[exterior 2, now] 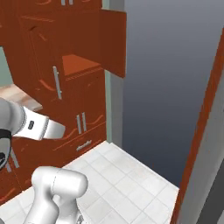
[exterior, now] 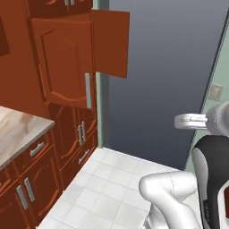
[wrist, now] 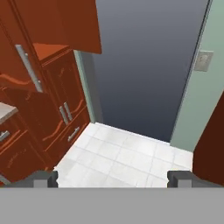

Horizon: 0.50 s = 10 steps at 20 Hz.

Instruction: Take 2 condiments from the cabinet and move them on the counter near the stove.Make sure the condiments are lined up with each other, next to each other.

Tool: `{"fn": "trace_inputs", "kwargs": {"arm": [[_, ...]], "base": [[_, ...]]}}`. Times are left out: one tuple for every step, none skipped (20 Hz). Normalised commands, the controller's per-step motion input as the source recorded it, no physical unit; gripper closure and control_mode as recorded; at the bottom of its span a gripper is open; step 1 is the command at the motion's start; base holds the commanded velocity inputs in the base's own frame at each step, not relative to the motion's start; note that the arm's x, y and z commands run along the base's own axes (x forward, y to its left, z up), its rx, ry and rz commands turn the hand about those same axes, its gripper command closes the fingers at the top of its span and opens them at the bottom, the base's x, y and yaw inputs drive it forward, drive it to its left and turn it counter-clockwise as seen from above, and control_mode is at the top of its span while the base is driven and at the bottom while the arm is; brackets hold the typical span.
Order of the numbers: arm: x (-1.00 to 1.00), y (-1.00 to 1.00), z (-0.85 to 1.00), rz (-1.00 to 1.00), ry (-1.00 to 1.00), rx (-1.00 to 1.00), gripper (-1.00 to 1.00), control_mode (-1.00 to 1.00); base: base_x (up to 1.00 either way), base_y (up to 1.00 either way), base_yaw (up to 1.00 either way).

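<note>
From my remote seat, the biggest thing before me is a dark grey-blue doorway [exterior: 165, 76] taking up the centre and right of the left base view, with pale tiled floor [exterior: 116, 188] spreading out below it. The tall red-brown cabinet [exterior: 67, 67] stands at the upper left of that frame, its two doors swung open; the nearer panelled door [exterior 2: 41, 70] carries a vertical silver bar handle [exterior 2: 57, 83], and the other door [exterior: 110, 42] juts toward the doorway. In the right base view a flat inner shelf [exterior 2: 78, 64] shows between the doors, bare where I can see it; I cannot pick out the condiments on it or anywhere else. Below the shelf sit lower cabinet fronts with paired silver pulls [exterior 2: 81, 122]. The counter [exterior: 18, 132], veined beige-pink, cuts in at the left edge of the left base view, over drawer fronts with short handles [exterior: 36, 149]. A light switch plate [wrist: 204, 61] hangs on the pale green wall at the upper right of the hand view. The gripper [wrist: 113, 179] points out over the tiles at the bottom of the hand view, its two dark fingertips [wrist: 43, 178] set far apart near opposite sides of the frame, nothing between them.
</note>
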Motion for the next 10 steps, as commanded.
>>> {"fn": "trace_inputs", "kwargs": {"arm": [[0.0, 0.0, 0.0, 0.0, 0.0, 0.0, -1.0, 1.0], [0.0, 0.0, 0.0, 0.0, 0.0, 0.0, -1.0, 1.0], [0.0, 0.0, 0.0, 0.0, 0.0, 0.0, -1.0, 1.0], [0.0, 0.0, 0.0, 0.0, 0.0, 0.0, -1.0, 1.0], [0.0, 0.0, 0.0, 0.0, 0.0, 0.0, -1.0, 1.0], [0.0, 0.0, 0.0, 0.0, 0.0, 0.0, -1.0, 1.0], [0.0, 0.0, 0.0, 0.0, 0.0, 0.0, -1.0, 1.0], [0.0, 0.0, 0.0, 0.0, 0.0, 0.0, -1.0, 1.0], [0.0, 0.0, 0.0, 0.0, 0.0, 0.0, -1.0, 1.0], [0.0, 0.0, 0.0, 0.0, 0.0, 0.0, -1.0, 1.0]], "base": [[0.96, 0.34, -0.07], [1.0, 0.04, -0.01], [1.0, 0.0, 0.0], [1.0, 0.0, 0.0], [1.0, -0.1, 0.0], [1.0, -0.21, 0.0], [1.0, -0.36, 0.0], [1.0, -0.54, 0.0], [0.94, -0.71, 0.0], [1.0, -0.6, 0.0]]}}
